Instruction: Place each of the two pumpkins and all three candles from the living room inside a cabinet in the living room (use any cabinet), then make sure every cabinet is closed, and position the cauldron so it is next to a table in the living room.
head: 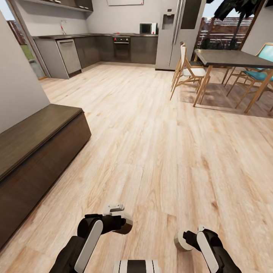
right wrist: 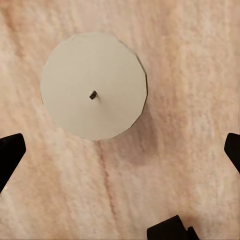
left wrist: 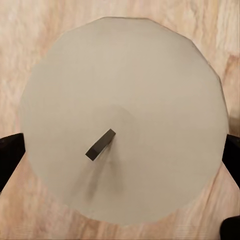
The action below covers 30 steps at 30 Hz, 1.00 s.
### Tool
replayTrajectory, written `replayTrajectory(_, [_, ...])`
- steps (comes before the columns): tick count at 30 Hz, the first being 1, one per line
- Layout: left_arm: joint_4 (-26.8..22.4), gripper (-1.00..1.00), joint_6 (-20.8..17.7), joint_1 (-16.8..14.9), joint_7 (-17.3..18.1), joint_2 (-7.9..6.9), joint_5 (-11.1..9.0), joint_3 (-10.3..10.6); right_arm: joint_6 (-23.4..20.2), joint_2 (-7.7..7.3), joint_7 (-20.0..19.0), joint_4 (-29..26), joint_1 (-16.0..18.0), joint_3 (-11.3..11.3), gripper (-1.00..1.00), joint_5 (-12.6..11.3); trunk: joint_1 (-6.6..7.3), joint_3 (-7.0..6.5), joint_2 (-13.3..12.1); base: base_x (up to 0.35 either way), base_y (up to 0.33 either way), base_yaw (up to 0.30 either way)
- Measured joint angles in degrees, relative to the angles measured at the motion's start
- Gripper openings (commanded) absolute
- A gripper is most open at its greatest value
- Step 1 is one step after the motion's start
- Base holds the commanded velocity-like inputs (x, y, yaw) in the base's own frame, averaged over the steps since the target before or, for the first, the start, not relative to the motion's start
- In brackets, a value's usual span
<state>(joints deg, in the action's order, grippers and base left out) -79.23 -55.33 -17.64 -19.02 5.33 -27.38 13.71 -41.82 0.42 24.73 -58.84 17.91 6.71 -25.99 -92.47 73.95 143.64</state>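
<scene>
My left gripper point(head: 123, 223) hangs low over the wood floor, shut on a beige candle point(left wrist: 125, 100). The candle's wick point(left wrist: 100, 144) points at the left wrist camera, and a dark fingertip point(left wrist: 7, 155) presses each side of it. My right gripper point(head: 186, 239) is open, its fingertips point(right wrist: 7, 155) spread wide. A second candle point(right wrist: 94, 86) stands on the floor below it, off-centre between the jaws and touching neither; the head view shows this candle point(head: 179, 241) too. The long dark brown cabinet point(head: 38, 151) runs along the left wall, its front shut. Pumpkins, cauldron and table are out of view.
Light plank floor point(head: 151, 144) stretches ahead. A dining set with wooden chairs point(head: 187, 72) and a dark top point(head: 235, 57) stands at the far right. Kitchen counters point(head: 94, 49) and a fridge point(head: 172, 34) line the back wall.
</scene>
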Motion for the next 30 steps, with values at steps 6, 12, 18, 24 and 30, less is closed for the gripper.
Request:
replayTrajectory(6, [0.00,-1.00,0.09,0.00,-0.07,0.03,0.04,0.05,0.00,0.15,0.00,0.02,0.00,-0.05,1.00,0.03,-0.01,0.00,0.00,0.123,-0.001,0.000])
replayTrajectory(12, [0.01,-1.00,0.02,0.00,-0.12,0.03,0.13,0.17,0.00,0.28,-0.02,0.02,-0.02,-0.08,1.00,0.05,-0.01,0.00,0.00,0.103,-0.036,0.000])
replayTrajectory(18, [0.00,-1.00,0.07,0.00,-0.09,0.03,0.15,0.22,0.00,0.38,-0.01,0.02,-0.01,-0.11,1.00,0.05,-0.01,0.00,0.00,0.066,-0.057,0.000])
replayTrajectory(24, [0.00,-1.00,-0.01,0.00,-0.02,0.06,0.05,0.01,0.00,0.41,-0.02,0.02,-0.01,-0.11,1.00,0.05,-0.01,0.00,0.00,0.055,-0.047,0.000])
replayTrajectory(30, [-0.13,-1.00,-0.40,0.00,0.00,0.25,0.03,-0.36,0.00,0.05,-0.06,0.04,-0.01,-0.11,1.00,0.06,-0.07,0.44,0.02,0.003,-0.003,0.000])
